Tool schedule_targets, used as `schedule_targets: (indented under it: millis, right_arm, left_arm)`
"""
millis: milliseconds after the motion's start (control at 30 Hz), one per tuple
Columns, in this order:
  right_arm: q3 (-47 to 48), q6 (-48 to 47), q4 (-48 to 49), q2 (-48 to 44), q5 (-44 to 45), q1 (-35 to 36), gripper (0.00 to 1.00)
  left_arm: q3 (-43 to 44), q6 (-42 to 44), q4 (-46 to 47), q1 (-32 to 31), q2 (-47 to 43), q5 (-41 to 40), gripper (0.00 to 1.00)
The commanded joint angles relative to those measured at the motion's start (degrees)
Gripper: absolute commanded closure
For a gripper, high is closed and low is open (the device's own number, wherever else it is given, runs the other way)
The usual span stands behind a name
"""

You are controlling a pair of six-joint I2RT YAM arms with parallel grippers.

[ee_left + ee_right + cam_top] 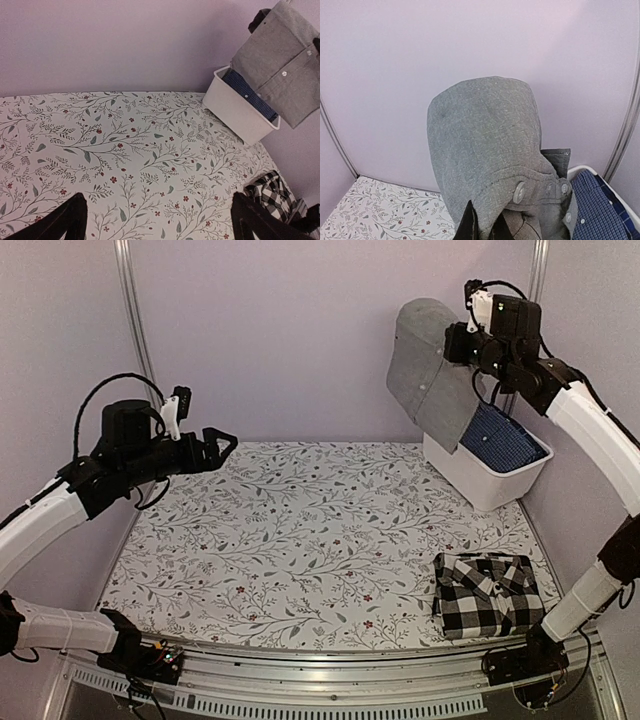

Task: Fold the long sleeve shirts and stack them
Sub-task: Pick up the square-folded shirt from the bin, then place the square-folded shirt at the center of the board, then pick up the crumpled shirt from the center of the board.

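My right pincer grips the grey shirt aloft above the bin; my left pincer gapes wide over the worktop; the checked shirt lies folded.

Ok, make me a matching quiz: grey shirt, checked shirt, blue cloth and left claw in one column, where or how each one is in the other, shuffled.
1. grey shirt
2. checked shirt
3. blue cloth
4. left claw

A. folded on the table
B. open, holding nothing
C. inside the white bin
D. hanging from the right claw

Pairs: 1-D, 2-A, 3-C, 4-B
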Motion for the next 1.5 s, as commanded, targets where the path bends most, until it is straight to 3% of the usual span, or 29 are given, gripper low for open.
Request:
schedule_targets:
  millis: [0, 333, 633, 733, 867, 967, 1167, 1467]
  right_arm:
    - [2.8, -7.8, 5.9, -4.7, 0.9, 5.6, 1.0]
    - [3.8, -3.6, 1.9, -3.5, -8.1, 21.6, 1.0]
    - [-4.7, 4.1, 2.4, 9.0, -14.9, 20.7, 1.0]
    - [-6.0, 6.4, 2.0, 14.0, -20.0, 18.7, 0.85]
    - [-7.7, 8.0, 0.0, 16.9, -21.2, 18.6, 0.44]
    - [-12.5, 10.1, 0.4, 14.6, -19.0, 18.7, 0.27]
    - [-20.8, 12.7, -2.0, 11.0, -12.1, 20.5, 0.22]
    - [-41.9, 24.7, 1.3, -0.8, -8.2, 14.8, 0.2]
  left_arm:
    - [1.3, 0.0, 1.6, 0.0, 0.0, 0.7, 0.0]
    - [0.3, 0.1, 1.7, 0.0, -1.0, -0.5, 0.0]
    - [-1.7, 0.0, 1.8, 0.0, 1.1, -0.1, 0.0]
    - [-2.2, -0.3, 1.4, 0.0, 3.0, 1.7, 0.0]
    - [-3.9, -1.4, 1.9, -0.1, 5.2, 5.2, 0.0]
    - [-5.7, -2.1, 2.6, -0.1, 6.6, 7.8, 0.0]
    - [-8.8, -4.5, 4.9, -3.1, 10.9, 11.2, 0.0]
    - [0.6, -6.9, -1.2, -21.6, 26.3, -1.1, 0.0]
